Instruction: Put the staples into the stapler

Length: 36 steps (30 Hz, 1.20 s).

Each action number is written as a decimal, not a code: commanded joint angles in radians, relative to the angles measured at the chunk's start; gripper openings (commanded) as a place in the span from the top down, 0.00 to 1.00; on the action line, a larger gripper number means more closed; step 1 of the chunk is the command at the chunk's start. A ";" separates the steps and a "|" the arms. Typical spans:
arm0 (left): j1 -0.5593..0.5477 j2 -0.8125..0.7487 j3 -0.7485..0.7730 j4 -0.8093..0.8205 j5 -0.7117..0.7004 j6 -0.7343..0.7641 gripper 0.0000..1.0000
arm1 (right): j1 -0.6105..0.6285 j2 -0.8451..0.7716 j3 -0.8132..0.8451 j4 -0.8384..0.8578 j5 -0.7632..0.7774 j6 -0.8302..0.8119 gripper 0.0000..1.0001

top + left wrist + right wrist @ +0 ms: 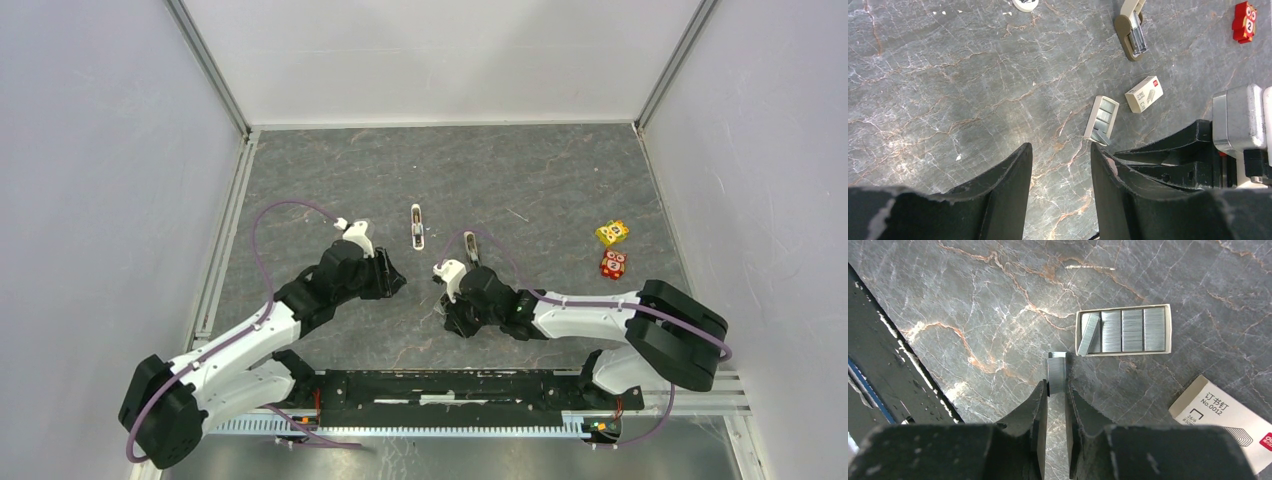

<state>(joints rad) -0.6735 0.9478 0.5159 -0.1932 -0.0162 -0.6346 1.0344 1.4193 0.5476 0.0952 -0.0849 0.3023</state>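
Now we are looking down on the table, where both our arms are reaching inward. Our right gripper is pinching one strip of staples by its near end. Most of the strip is sticking out past the fingertips, just beside a corner of the tray. We cannot tell whether the strip is resting on the table or hanging above it. Our left gripper is hanging spread and is holding nothing, near the tray. The stapler is lying further on, with its metal channel facing up, apart from both grippers.

We are judging the grip to be the weak point. The hold is short and the strip is thin, so it may be twisting or slipping on the way, or breaking apart under a crooked squeeze. The channel is narrow, so a tilted strip may be catching on its edge and dropping beside it. Nothing is holding the stapler, so a push may be sliding it away.

Around us, the box is lying just beside the tray on the stapler's side, and a low carry may be brushing it. A white thing is lying near the stapler. The yellow cube and the red cube are sitting well apart to the right, out of the way.
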 commanded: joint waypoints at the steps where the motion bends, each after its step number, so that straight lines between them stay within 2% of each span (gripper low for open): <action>1: 0.006 -0.031 0.036 0.000 0.012 0.058 0.46 | 0.007 -0.044 0.014 0.021 0.025 0.016 0.81; 9: 0.006 -0.065 0.056 -0.014 0.049 0.154 0.44 | 0.004 -0.057 0.019 0.014 0.039 0.040 0.80; 18: 0.007 -0.060 0.058 -0.029 0.061 0.148 0.43 | 0.000 -0.041 -0.009 0.034 0.019 0.089 0.80; 21: 0.006 -0.060 0.057 -0.027 0.060 0.144 0.43 | -0.006 -0.043 -0.010 0.030 0.014 0.098 0.77; 24: 0.006 -0.060 0.059 -0.028 0.062 0.141 0.42 | -0.013 -0.032 -0.015 0.030 0.004 0.106 0.78; 36: 0.006 -0.073 0.051 -0.031 0.065 0.142 0.41 | -0.058 -0.058 -0.093 0.153 -0.091 0.210 0.78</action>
<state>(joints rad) -0.6735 0.8955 0.5434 -0.2356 0.0360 -0.5285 0.9970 1.3849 0.4767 0.1581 -0.1242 0.4564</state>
